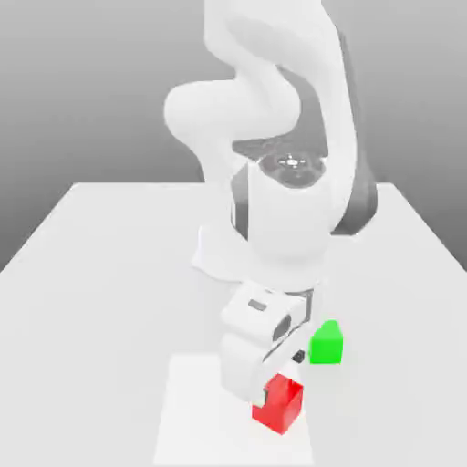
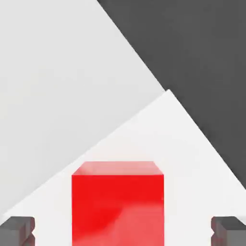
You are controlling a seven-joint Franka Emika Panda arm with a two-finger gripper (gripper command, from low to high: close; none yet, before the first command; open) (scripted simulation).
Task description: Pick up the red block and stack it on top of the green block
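Note:
The red block [image 1: 278, 402] sits on the table near the front, and in the hand view it stands large between my fingertips [image 2: 118, 204]. My gripper [image 1: 278, 383] is lowered over it and is open: a dark finger [image 2: 17, 230] shows on each side of the cube, with a clear gap between each finger and the cube's faces. The green block [image 1: 326, 344] rests on the table just behind the red one, toward the exterior view's right, apart from both the gripper and the red cube.
The red cube lies on a brighter white square patch [image 1: 196, 415] of the grey table [image 1: 100, 264]. My arm's base [image 1: 264, 246] stands behind the blocks. In the hand view, the table edge meets dark floor [image 2: 202, 57].

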